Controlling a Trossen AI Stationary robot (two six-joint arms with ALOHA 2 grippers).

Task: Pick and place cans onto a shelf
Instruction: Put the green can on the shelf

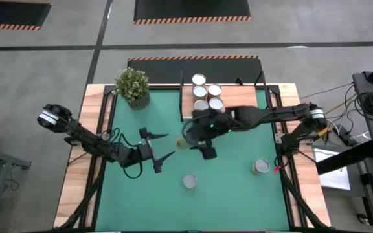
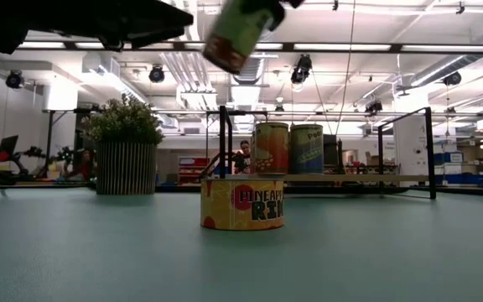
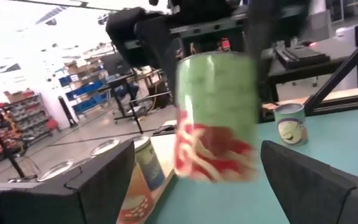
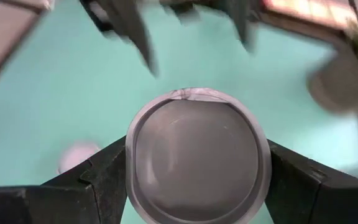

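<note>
Right hand (image 4: 197,180) clamped around green can (image 4: 197,158), left hand (image 1: 159,151) spread wide

Pineapple can (image 2: 241,204) on green mat (image 2: 376,260)

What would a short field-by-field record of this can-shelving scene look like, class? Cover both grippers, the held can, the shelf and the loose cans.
right gripper: above mid-mat, shut on green can
green can: held off the mat between the right gripper's fingers
left gripper: open, empty, facing the green can
shelf: far edge of the mat, holds five cans
loose cans: pineapple can near the front, another can toward the right
plant: left of the shelf
</note>
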